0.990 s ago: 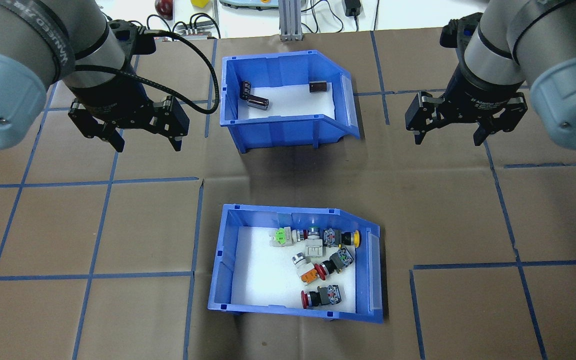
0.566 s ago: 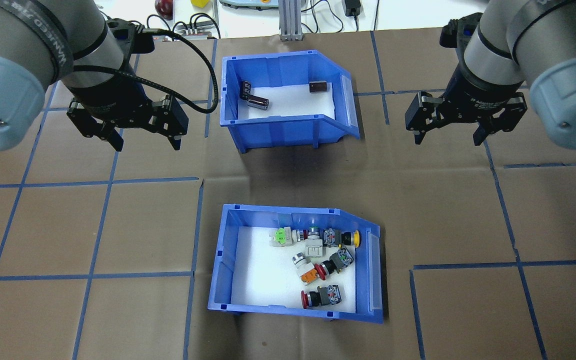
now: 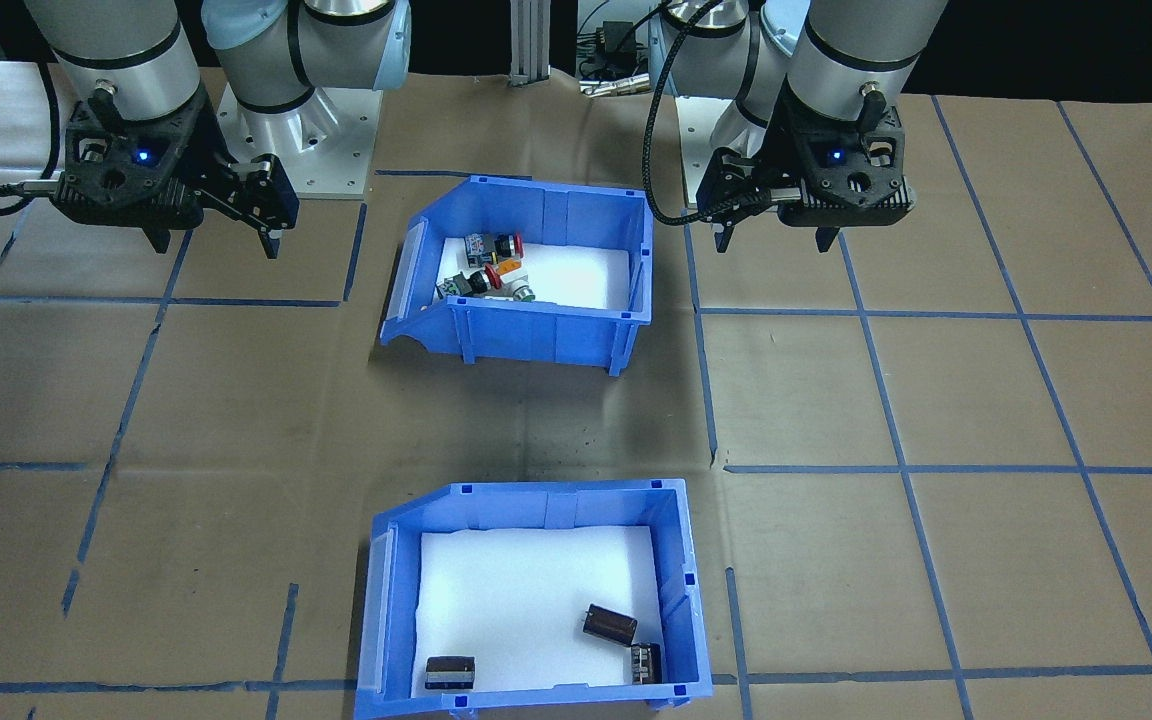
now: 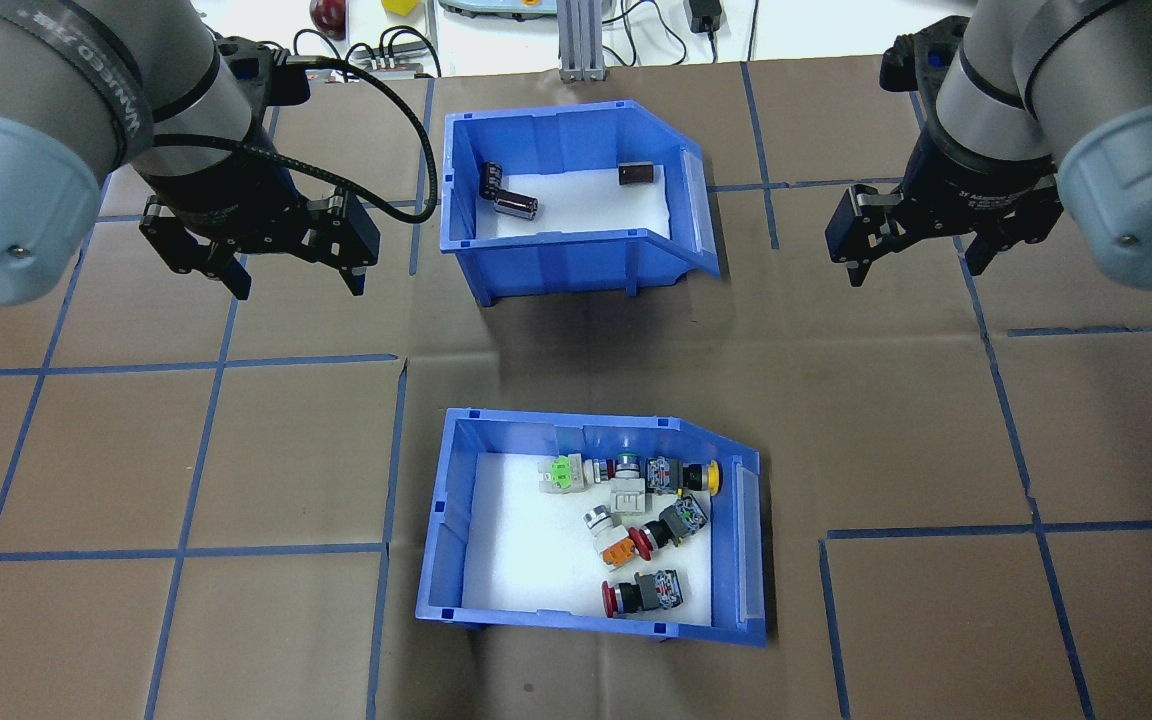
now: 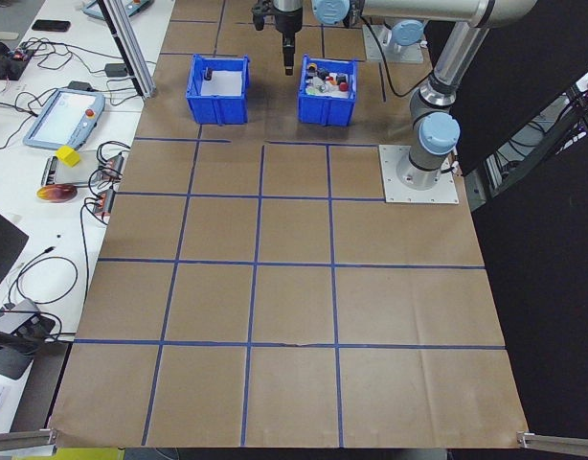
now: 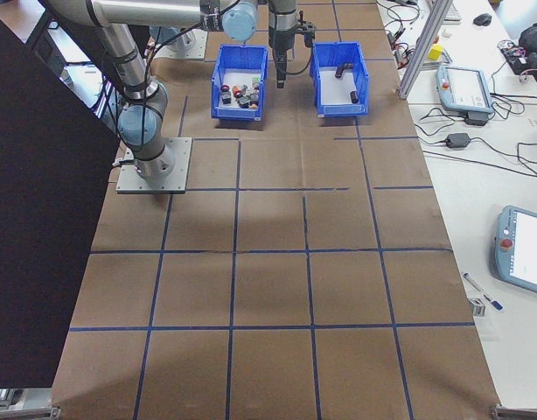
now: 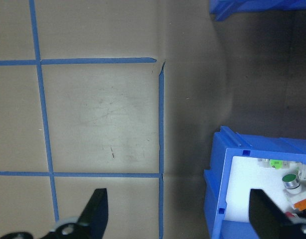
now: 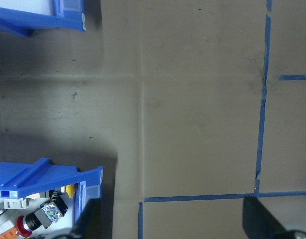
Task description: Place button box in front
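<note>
1. Hovering with jaws spread and empty, the left gripper and right gripper flank the bin of dark cylindrical parts; the button box sits below and between them, nearer the robot's base, untouched.
2. Gripping one thin wall could, I judge, tilt the box and send the push-button switches sliding toward its low sloped front lip.
3. Bare brown table lies under each gripper; the far bin blocks a straight push forward.
</note>
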`<state>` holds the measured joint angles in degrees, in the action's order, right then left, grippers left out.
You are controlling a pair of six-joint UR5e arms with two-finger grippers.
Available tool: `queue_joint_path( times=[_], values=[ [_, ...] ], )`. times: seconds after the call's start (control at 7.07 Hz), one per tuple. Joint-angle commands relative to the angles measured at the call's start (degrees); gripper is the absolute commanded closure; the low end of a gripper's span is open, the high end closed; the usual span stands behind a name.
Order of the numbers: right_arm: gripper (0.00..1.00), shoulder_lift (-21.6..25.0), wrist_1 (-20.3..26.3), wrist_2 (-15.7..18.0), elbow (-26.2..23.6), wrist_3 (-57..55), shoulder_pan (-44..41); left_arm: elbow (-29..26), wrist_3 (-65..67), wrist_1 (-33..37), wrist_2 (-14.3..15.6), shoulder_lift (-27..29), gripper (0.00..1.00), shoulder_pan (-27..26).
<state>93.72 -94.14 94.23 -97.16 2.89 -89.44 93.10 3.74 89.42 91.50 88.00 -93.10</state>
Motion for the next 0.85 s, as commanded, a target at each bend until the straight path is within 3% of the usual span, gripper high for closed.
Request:
queue_joint_path(
  times=[0.0, 0.57, 0.71],
  values=[
    [0.0, -2.4, -0.2, -0.3, 1.6, 7.7, 0.0, 0.1, 0.0, -1.8, -0.4, 0.0, 0.01, -0.1],
    [0.0, -12.0, 0.0, -0.6, 10.5, 34.6, -0.3, 6.5, 0.1, -1.8, -0.7, -4.0, 0.02, -0.1],
    [0.0, -14.2, 0.0, -0.6, 12.7, 41.5, -1.0, 8.4, 4.7, -1.4, -2.2, -6.0, 0.02, -0.1]
  ],
)
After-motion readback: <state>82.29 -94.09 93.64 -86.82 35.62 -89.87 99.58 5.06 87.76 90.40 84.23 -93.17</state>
